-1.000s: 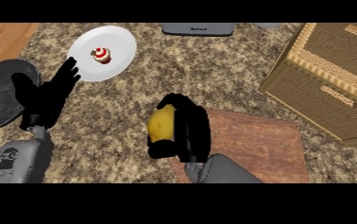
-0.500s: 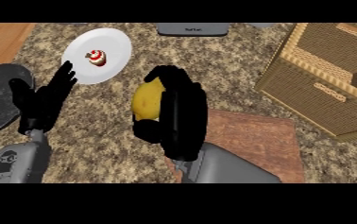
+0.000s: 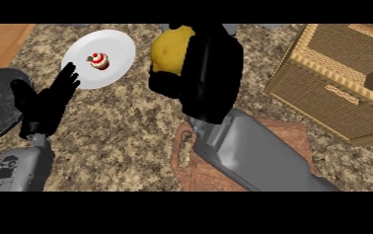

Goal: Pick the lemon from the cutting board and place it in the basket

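Lemon (image 3: 171,50) sits in the curled fingers of the right hand (image 3: 209,77), raised off the cutting board (image 3: 188,171) and well left of the basket (image 3: 328,80). Picking looks done; carrying over and releasing remain. The left hand (image 3: 45,103) rests open, farther left.

Head view. We see the R hand (image 3: 209,75) over the table (image 3: 131,124), fingers curled round the lemon (image 3: 171,50). The cutting board (image 3: 183,166) lies under its forearm, w/ the basket (image 3: 328,95) at right, apart from the lemon. The L hand (image 3: 45,104) rests open at left, by a plate (image 3: 116,45) w/ a small cake (image 3: 99,61).
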`<state>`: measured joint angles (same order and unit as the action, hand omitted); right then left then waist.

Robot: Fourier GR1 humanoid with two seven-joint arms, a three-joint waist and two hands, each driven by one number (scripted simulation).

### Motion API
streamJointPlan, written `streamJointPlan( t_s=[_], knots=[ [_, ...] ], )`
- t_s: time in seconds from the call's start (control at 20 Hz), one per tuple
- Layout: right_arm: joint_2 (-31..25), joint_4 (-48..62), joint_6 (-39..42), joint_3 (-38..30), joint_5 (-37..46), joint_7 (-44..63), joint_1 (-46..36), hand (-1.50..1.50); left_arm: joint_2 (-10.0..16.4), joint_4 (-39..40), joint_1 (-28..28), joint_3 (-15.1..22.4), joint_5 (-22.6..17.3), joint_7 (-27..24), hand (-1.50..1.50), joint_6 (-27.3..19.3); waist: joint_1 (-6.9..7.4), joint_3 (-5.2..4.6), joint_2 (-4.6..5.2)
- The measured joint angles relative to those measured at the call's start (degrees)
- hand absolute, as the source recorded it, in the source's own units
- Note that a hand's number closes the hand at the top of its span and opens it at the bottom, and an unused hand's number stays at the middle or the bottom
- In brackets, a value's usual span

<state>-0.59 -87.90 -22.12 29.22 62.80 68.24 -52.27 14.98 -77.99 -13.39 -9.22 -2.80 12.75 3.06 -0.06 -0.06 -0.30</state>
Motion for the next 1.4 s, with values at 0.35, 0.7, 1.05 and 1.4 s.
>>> streamJointPlan(
  t_s=[0.35, 0.7, 1.05, 1.4],
  knots=[
    [-2.95, 4.18, 4.32, -11.35, 1.22, -2.73, -5.13, 1.5, 0.4, -0.56, 0.9, -0.69, -0.63, -0.44, 0.0, 0.79, 0.05, 0.02, 0.12],
    [-8.1, 8.5, 8.02, -18.82, 3.67, -5.04, -5.19, 1.5, 0.62, -1.92, 1.01, -0.56, -0.66, 0.81, 0.0, 1.02, 0.02, 0.04, 0.17],
    [-12.93, 6.69, 9.58, -25.56, 0.81, -9.78, 0.54, 1.5, 0.57, -1.28, 0.88, -0.94, -0.32, 0.51, 0.0, 0.92, -0.05, 0.06, 0.23],
    [-15.37, 6.65, 7.43, -30.11, -1.69, -15.36, 7.13, 1.5, -0.25, -3.54, 2.22, -0.58, -0.35, 0.91, 0.0, 1.13, 0.18, 0.06, 0.27]
  ],
)
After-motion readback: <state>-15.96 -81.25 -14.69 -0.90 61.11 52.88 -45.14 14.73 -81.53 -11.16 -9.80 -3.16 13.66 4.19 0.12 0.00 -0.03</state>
